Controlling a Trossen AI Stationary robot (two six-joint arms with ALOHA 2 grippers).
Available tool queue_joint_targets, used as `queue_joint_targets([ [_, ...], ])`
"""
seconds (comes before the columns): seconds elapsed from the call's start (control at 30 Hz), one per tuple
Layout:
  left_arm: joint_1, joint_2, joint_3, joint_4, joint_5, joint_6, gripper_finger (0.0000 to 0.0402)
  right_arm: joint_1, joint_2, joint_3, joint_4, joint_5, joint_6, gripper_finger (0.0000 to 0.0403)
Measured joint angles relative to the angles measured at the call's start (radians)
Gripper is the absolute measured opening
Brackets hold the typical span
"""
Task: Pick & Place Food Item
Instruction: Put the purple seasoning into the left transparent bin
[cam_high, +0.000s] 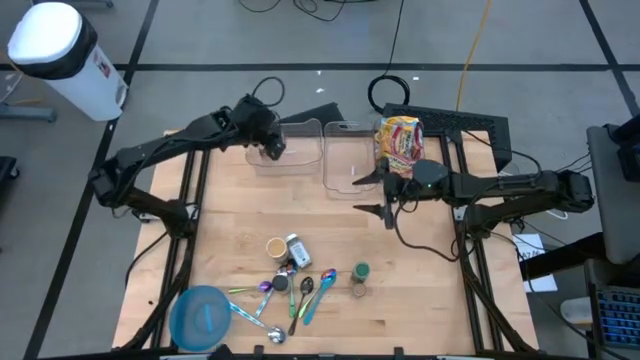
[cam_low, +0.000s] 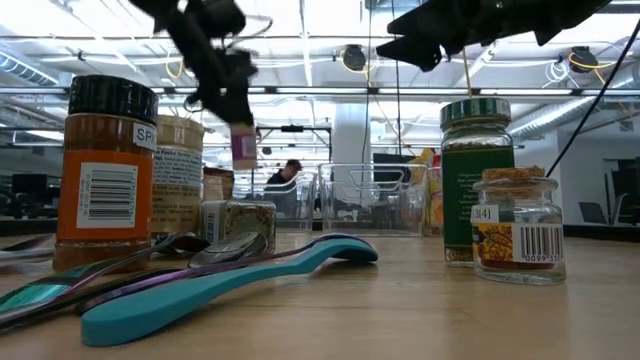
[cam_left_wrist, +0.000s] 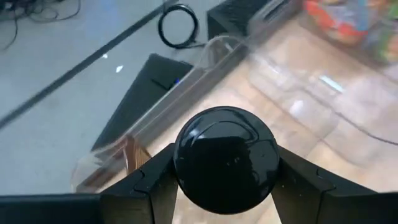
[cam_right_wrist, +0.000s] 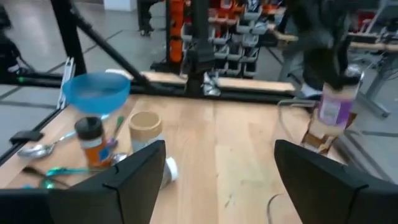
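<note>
The left gripper (cam_high: 270, 143) hangs over the left clear bin (cam_high: 290, 160), its fingers (cam_left_wrist: 146, 186) clamped on the sides of a spice jar (cam_left_wrist: 227, 158). The jar hangs tilted, long axis slanted, black cap toward the wrist camera and its base pointing down at the bin. So the coming move looks like a straight drop or lowering: the bin lies directly beneath the jar, not to any side of it. In the low view the jar (cam_low: 243, 148) shows a pale purple label and hangs clear above the bin, not yet inside.

To the right of that bin stands a second clear bin (cam_high: 350, 160), with a bright snack bag (cam_high: 400, 145) at its far right edge.

The right gripper (cam_high: 388, 195) hovers just right of the second bin, jaws wide and empty. The left arm is plainly the nearer one, since it already carries the jar.
</note>
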Motion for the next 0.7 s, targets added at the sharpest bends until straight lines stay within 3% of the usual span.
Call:
queue_joint_targets([
  [0.3, 0.142, -0.016, -0.196, 0.104, 0.052, -0.075, 0.0206, 0.0, 0.005, 0.0, 0.006, 0.002, -0.001, 0.0289],
  [0.7, 0.15, -0.014, -0.307, 0.19, 0.064, -0.086, 0.0206, 0.0, 0.004, 0.0, 0.007, 0.002, -0.001, 0.0286],
])
